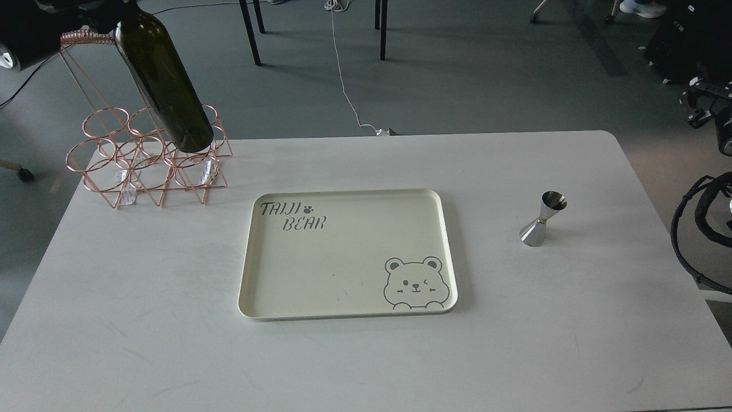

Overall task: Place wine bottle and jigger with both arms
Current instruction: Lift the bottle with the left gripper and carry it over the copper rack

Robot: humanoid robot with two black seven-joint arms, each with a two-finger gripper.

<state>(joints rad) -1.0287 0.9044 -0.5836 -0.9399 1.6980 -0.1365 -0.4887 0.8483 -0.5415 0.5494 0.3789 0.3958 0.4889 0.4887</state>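
Wine bottle (166,86) upper left of frame, tilted, base over the copper wire rack (146,166); neck runs into a dark mass at the top-left corner (left gripper, jaws can't tell). Jigger (543,219) upright on the white table (366,360), right of the cream tray (349,309), well apart. Right gripper out of frame.

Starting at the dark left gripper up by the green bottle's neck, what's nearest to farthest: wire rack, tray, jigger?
1. Rose-gold wire rack, far left, just below.
2. Cream rectangular plastic tray, centre.
3. Shiny steel hourglass jigger, far right.
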